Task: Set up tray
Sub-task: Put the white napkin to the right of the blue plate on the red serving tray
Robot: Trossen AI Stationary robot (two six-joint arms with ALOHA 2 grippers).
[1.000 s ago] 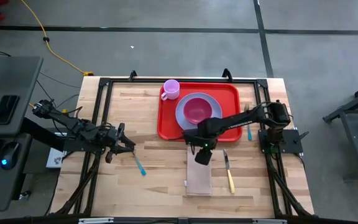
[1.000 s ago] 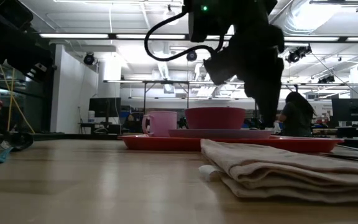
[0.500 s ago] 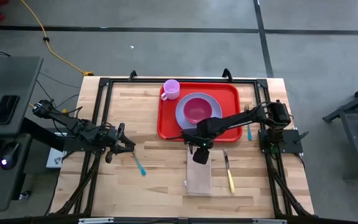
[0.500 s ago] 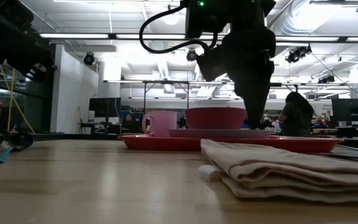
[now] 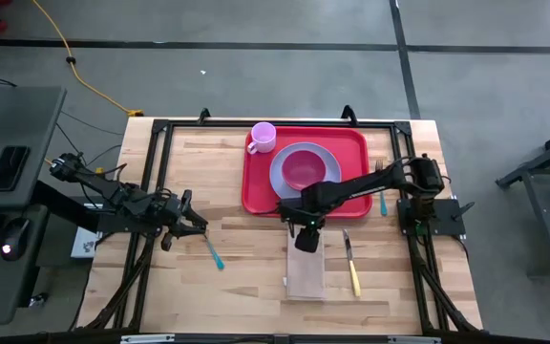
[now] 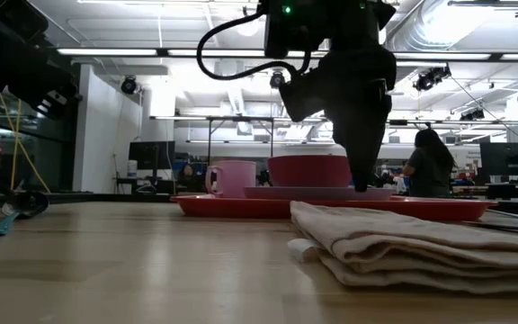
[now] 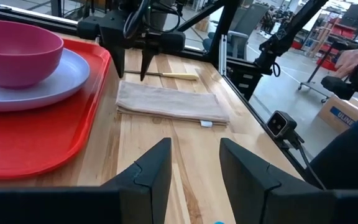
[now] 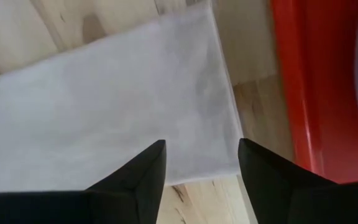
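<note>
Napkin (image 5: pixel 305 271), tan and folded, lies on the wooden table (image 5: pixel 227 186) at the near edge, long side running near to far. Just at its 3 o'clock a knife with a yellow handle (image 5: pixel 351 265) lies parallel to it; a small white scrap (image 6: pixel 300 249) sits against the napkin's left edge. Right gripper (image 5: pixel 304 236) hangs over the far end of the napkin, pointing down, fingers apart with nothing between them; right wrist view shows both dark fingers (image 8: pixel 143 171) spread above the cloth (image 8: pixel 110 106), the red tray rim (image 8: pixel 297 93) just beside it. Can't tell if the tips touch the cloth.

Left gripper (image 5: pixel 187 220) is raised over the table at 9 o'clock of the napkin, well apart from it, fingers apart, empty. A teal-handled utensil (image 5: pixel 215 253) lies on the wood just near it, toward the near edge.

Tray (image 5: pixel 258 182), bright red, is at 12 o'clock of the napkin, at the table's far middle, its near rim close to the napkin's far end. On it: lavender plate (image 5: pixel 325 159) with a magenta bowl (image 5: pixel 302 170) on top, pink mug (image 5: pixel 264 137) in the far left corner. Another teal-handled utensil (image 5: pixel 383 203) lies on the table beside the tray's right rim.

Beyond the table in the low view, a person (image 6: pixel 430 166) in dark clothes stands in the room.
</note>
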